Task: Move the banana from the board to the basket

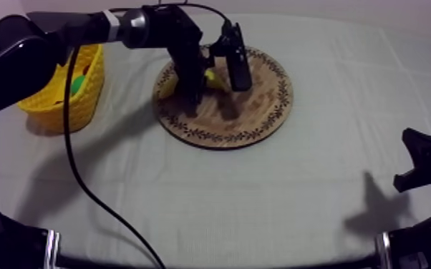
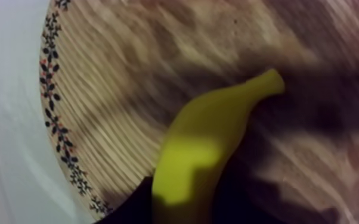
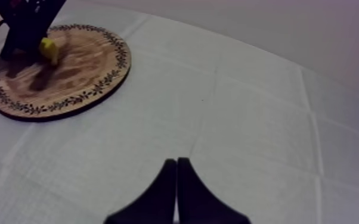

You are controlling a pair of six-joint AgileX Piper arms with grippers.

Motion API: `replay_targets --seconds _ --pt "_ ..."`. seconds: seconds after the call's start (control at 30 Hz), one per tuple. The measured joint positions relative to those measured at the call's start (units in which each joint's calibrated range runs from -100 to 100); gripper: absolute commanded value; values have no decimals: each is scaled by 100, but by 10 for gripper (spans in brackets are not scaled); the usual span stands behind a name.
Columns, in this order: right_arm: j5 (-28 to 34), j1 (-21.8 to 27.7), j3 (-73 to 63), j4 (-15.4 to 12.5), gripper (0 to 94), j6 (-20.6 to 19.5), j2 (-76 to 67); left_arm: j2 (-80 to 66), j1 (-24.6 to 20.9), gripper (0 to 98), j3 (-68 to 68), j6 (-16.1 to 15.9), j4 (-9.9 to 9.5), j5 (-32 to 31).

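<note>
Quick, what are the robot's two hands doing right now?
Left gripper: open, jaws apart over the banana.
Right gripper: shut, empty.

1. The right hand (image 3: 176, 161) is hovering over the bare worktop (image 3: 253, 119), its fingers lying pressed together.
2. The left hand (image 3: 30, 36) is reaching down at the banana (image 3: 49, 50) on the board (image 3: 80, 74).

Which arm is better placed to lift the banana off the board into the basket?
Left. The left gripper is down at the board, open astride the banana, with the basket close beside. The right gripper lies shut over the cloth, far from the board.
</note>
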Motion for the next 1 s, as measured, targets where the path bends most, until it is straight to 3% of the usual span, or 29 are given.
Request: replay_targets --seconds 0.43,0.77,1.0 --pt "6 0 0 0 3 0 0 -792 -12 251 669 -79 267 142" --pt "-7 0 0 0 3 0 0 -1997 -76 247 1576 87 392 325" --pt "1 0 0 0 3 0 0 -3272 -226 284 2362 202 650 825"
